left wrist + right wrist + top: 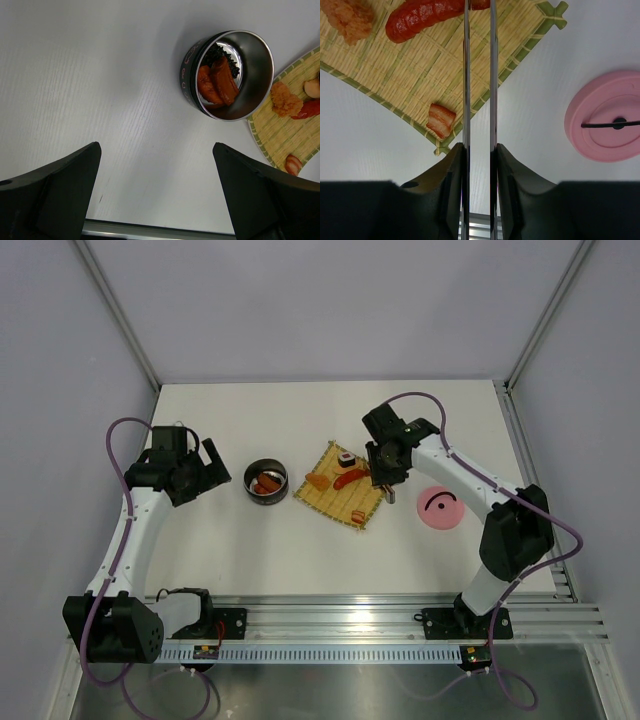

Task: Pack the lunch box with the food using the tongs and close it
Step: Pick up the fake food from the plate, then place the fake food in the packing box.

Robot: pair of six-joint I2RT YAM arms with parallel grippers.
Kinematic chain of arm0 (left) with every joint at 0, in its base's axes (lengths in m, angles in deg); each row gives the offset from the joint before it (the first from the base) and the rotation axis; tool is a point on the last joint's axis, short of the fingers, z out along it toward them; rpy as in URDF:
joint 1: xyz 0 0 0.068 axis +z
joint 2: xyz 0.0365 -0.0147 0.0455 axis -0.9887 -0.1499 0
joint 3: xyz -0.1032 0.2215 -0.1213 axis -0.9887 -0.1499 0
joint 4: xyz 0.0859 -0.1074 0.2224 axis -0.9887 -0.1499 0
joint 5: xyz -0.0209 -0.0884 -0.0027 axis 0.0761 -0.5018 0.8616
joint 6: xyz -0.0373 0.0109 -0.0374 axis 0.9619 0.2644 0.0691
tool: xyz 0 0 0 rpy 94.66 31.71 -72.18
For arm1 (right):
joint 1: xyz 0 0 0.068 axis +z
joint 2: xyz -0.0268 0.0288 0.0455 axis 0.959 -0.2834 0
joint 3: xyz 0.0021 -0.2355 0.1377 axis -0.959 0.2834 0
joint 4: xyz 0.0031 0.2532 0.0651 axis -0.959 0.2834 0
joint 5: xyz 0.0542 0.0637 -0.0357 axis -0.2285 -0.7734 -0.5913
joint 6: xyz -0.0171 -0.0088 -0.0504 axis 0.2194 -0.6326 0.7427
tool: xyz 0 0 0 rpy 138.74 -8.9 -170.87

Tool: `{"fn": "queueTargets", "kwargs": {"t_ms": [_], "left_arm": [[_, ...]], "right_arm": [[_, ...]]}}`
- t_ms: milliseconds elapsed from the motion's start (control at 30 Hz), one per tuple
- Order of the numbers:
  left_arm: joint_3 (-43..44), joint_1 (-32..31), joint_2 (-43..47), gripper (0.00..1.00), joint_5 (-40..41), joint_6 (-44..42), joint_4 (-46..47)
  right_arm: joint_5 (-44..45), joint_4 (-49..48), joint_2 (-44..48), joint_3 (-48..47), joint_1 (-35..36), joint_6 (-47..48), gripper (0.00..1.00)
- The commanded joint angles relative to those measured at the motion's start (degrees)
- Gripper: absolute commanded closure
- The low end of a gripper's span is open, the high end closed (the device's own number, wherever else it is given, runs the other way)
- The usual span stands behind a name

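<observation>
Because the right wrist view cuts off the tips of the tongs [466, 75] at its upper edge, we cannot tell whether they grip the red sausage [420, 17] lying there on the mat [385, 75]. Our right end effector [479, 152] clamps both thin arms, squeezed nearly parallel. Left of the mat stands the lunch box [186, 82], food [222, 85] inside, near our left end effector [156, 165], spread wide and empty. The pink lid [605, 120] lies on the worktop [100, 75] right of the mat.

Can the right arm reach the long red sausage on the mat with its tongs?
Probably yes: the tongs reach one end of the sausage, and nothing on the mat blocks them.
</observation>
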Motion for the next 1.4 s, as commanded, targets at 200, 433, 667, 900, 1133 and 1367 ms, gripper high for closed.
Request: {"fn": "queueTargets", "kwargs": {"t_ms": [200,433,667,900,1133,1367], "left_arm": [[-0.4,0.3,0.1,0.01,-0.7,-0.5,2.3],[-0.5,0.3,0.3,0.01,-1.4,0.2,2.5],[-0.7,0.3,0.9,0.01,-1.6,0.4,2.3],[-0.7,0.3,1.6,0.01,-1.0,-0.4,1.4],[-1.1,0.3,3.0,0.01,0.0,-0.1,1.2],[-0.9,0.3,2.6,0.01,1.2,0.2,1.6]], "right_arm": [[-0.3,3.2,8.4,-3.1,-0.4,-0.9,0.76],[-3.1,3.7,8.6,-8.5,4.1,-1.1,0.76],[-4.0,3.1,-0.2,-19.1,13.8,-1.4,0.76],[-6.3,3.9,-11.5,-30.6,19.0,1.1,0.76],[-6.8,4.3,-18.4,-35.1,19.5,2.0,0.69],[-7.9,5.1,-19.4,-37.0,19.5,2.3,0.39]]}}
